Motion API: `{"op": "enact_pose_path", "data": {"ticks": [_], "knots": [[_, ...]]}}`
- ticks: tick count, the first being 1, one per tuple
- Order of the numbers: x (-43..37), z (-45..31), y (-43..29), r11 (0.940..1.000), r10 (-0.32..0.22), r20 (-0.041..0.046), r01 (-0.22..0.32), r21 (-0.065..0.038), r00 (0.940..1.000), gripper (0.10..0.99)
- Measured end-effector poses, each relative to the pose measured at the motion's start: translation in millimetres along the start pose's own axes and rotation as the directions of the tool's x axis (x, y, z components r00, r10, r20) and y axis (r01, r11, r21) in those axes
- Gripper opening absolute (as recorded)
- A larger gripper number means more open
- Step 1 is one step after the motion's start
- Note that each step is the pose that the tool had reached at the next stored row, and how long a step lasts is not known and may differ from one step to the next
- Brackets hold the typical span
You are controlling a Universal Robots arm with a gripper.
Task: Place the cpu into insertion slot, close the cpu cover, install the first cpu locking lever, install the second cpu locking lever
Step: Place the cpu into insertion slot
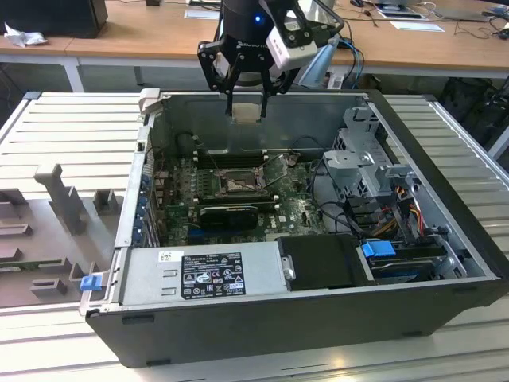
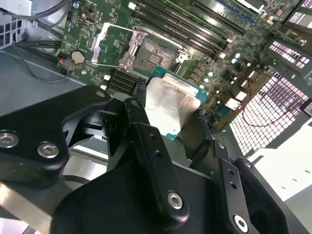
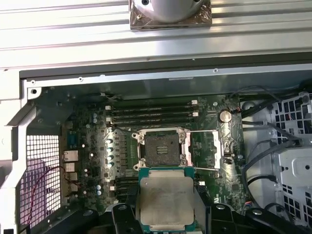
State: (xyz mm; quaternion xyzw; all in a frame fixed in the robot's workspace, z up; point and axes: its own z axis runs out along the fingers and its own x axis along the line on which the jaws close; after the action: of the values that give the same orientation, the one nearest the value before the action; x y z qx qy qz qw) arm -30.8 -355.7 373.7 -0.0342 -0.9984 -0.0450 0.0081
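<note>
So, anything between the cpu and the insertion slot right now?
Nothing visible. The hand holds the cpu above the open case. The insertion slot below it is bare, and the cpu cover stands open to one side, off the socket.

Above the insertion slot (image 3: 158,147) the way stands open; the cpu cover (image 3: 217,146) lies swung aside, and cables (image 3: 265,152) seemingly hang clear beyond it.

You get bright but uneven room light. In the second wrist view, glare whitens the top of the cpu (image 2: 170,105); in the exterior view, the computer case (image 1: 262,326) interior lies in soft shadow.
</note>
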Motion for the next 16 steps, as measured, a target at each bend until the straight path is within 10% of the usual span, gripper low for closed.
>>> {"op": "enact_pose_path", "data": {"ticks": [16], "knots": [[0.0,0.0,0.0,0.9983,0.058,0.0052,-0.058,-0.001,0.9983,0.533]]}}
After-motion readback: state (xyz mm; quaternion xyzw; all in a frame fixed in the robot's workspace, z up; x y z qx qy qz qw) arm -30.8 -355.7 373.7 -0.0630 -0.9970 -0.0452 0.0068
